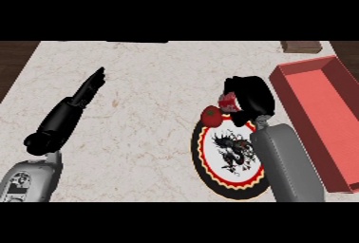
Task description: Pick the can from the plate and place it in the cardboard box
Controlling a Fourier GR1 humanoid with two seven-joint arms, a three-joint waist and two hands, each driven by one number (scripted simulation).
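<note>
Fingers (242, 83) of the right hand (251, 97) curl down around the can (227, 101), of which only a red-and-white patch shows at the hand's left side; the can sits at the upper edge of the plate (210, 161), whether resting on the rim or already lifted clear cannot be told. Just beside it, at the plate's upper-left rim, lies a red tomato-like fruit (212, 116), touching or nearly touching the can. For the step in hand, closing on the can and carrying it off, the likely requirement is a straight upward lift before any sideways travel, so that the fruit is not nudged off the plate; the path should then run rightward over the near wall of the cardboard box (329, 71), shown here as a red open tray lying just to the right of the plate, with release only once the can is well inside its walls. Right forearm (286, 161) comes in from the lower edge, crossing over the plate's right half, wrist bent forward over the can. Left hand (89, 88) rests well apart on the tabletop (154, 85), fingers straight and pressed together, pointing away.
</note>
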